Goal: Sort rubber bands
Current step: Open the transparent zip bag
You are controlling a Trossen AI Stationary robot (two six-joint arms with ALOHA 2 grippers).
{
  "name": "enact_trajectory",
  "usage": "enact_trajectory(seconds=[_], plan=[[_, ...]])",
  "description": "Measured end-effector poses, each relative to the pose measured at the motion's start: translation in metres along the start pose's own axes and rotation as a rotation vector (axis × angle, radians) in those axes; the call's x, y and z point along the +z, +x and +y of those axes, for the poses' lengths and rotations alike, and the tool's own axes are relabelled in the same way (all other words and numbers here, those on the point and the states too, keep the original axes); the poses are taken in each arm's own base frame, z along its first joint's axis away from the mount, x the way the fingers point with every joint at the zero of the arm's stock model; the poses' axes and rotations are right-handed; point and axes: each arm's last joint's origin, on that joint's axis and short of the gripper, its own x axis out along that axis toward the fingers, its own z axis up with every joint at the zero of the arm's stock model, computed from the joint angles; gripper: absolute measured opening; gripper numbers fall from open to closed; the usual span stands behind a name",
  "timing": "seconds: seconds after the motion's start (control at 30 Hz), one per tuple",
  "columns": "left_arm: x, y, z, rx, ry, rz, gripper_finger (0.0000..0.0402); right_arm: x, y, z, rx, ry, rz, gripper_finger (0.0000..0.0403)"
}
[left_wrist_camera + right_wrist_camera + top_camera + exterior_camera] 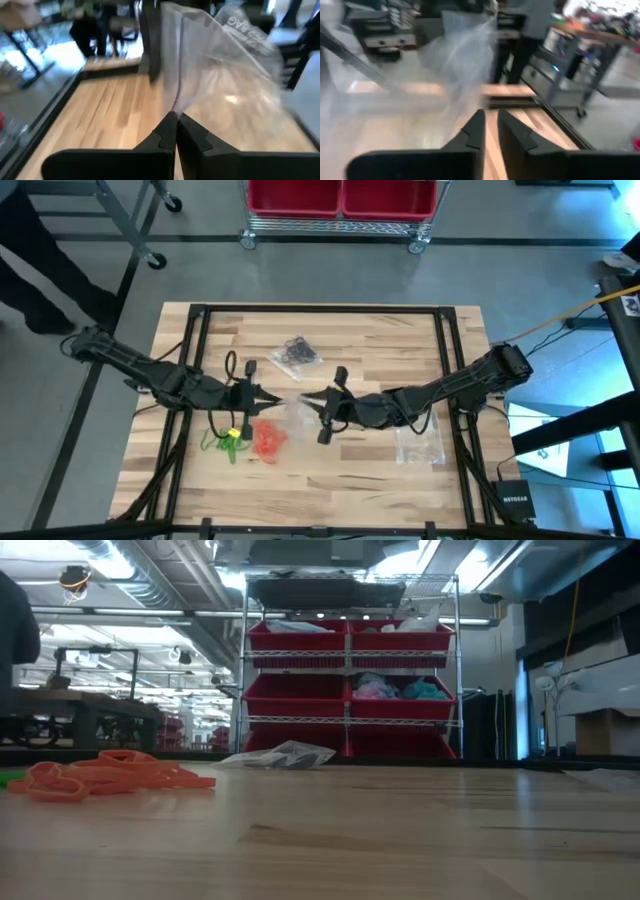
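A clear plastic bag (pixel 297 411) hangs above the middle of the table between my two grippers. My left gripper (pixel 272 398) is shut on it from the left side. My right gripper (pixel 313 405) faces it from the right, fingertips (pixel 490 116) a narrow gap apart, with the blurred bag (pixel 462 47) just ahead. Loose orange-red rubber bands (pixel 268 438) and green ones (pixel 225 442) lie on the table nearer the front. Black ones (pixel 297 355) lie at the back in a clear bag. My left gripper pinches an edge of the clear bag (pixel 176 107) between its two fingertips, coming nearly level from the table's left. The bag stands up and away from the fingers, lifted off the table. My right gripper: I cannot tell whether its fingers touch the bag.
Another clear bag (pixel 418 442) lies flat on the table's right part, under my right arm. Black cables (pixel 215 420) trail across the left side. Beyond the far edge stands a wire rack with red bins (pixel 345 690).
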Motion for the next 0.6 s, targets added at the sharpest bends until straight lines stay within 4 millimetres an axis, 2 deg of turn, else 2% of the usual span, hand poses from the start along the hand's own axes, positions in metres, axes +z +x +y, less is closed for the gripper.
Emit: enact_trajectory(seconds=[0.27,0.6], plan=[[-0.017,-0.003,0.008,0.090,-0.089,0.157,0.0000,-0.011,-0.010,-0.005,-0.056,-0.010,0.163,0.0124],[-0.029,0.001,0.021,0.182,-0.287,0.264,0.0000,-0.009,-0.012,-0.006,-0.046,-0.022,0.159,0.0138]])
